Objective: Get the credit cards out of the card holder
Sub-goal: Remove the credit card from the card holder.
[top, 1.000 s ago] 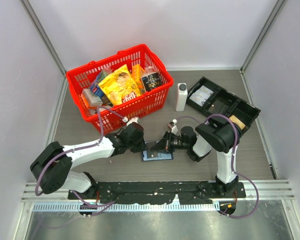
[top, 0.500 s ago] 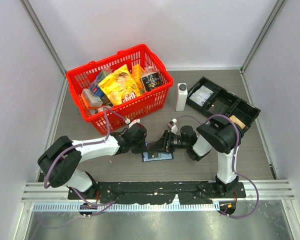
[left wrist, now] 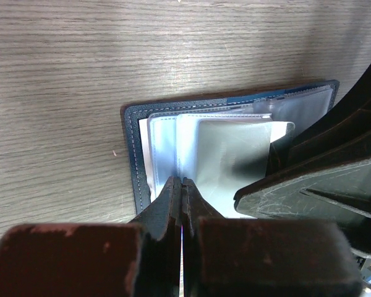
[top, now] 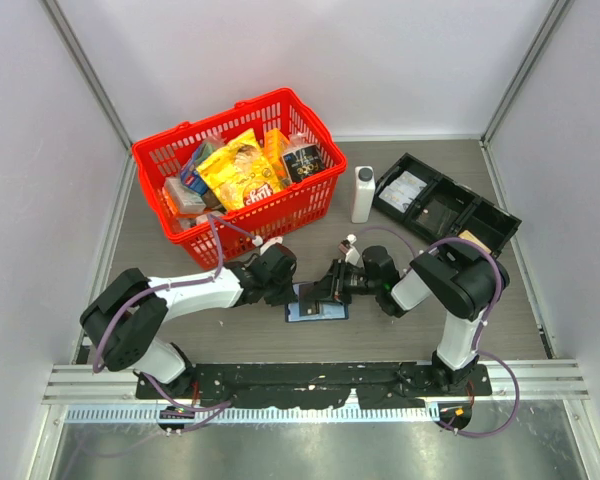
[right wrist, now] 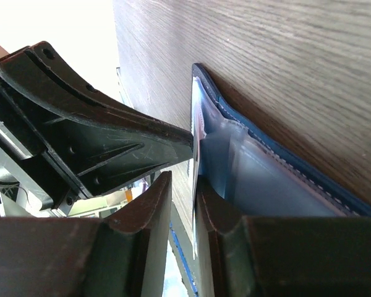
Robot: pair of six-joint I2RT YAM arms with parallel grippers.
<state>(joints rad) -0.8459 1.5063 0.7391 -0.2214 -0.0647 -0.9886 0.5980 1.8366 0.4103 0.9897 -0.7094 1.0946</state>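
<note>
A red basket [top: 242,172] of snack packets sat at the upper left, a white bottle [top: 363,193] and black tray [top: 446,209] to its right. At centre, the left gripper [top: 291,293] and right gripper [top: 323,288] met over the open card holder [top: 316,311].
</note>
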